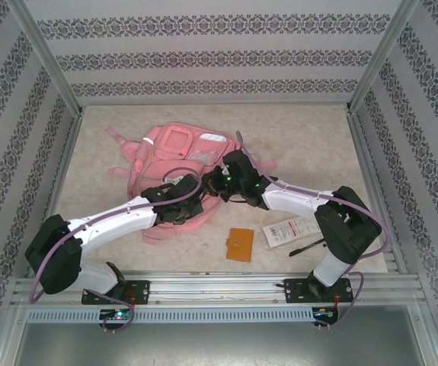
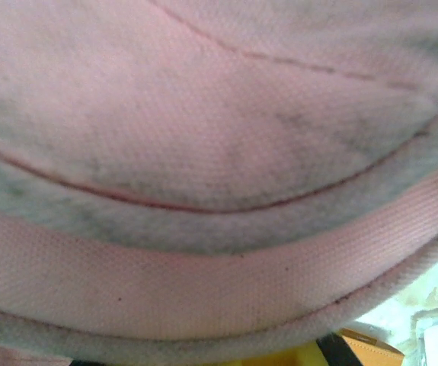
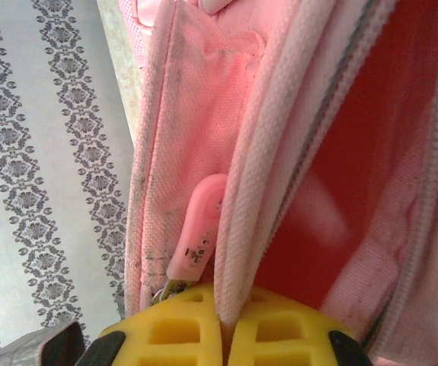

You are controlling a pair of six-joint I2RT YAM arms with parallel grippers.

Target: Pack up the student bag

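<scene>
The student bag [image 1: 174,156], a soft pink backpack with clear window pockets, lies at the middle of the table with its opening toward the arms. My right gripper [image 1: 217,183] is at the bag's near right rim. In the right wrist view this gripper [image 3: 226,324] is shut on the bag's pink piped rim [image 3: 238,229], with a pink zip pull [image 3: 198,229] just left of it and the bag's inside [image 3: 333,191] to the right. My left gripper [image 1: 192,200] is at the near rim too. Pink fabric [image 2: 203,152] drapes over its yellow fingers [image 2: 295,357], which stand close together.
An orange wallet [image 1: 240,244] lies on the table in front of the bag. A white packet [image 1: 291,231] and a black pen [image 1: 308,248] lie to its right, near the right arm's base. Patterned walls enclose the table on three sides.
</scene>
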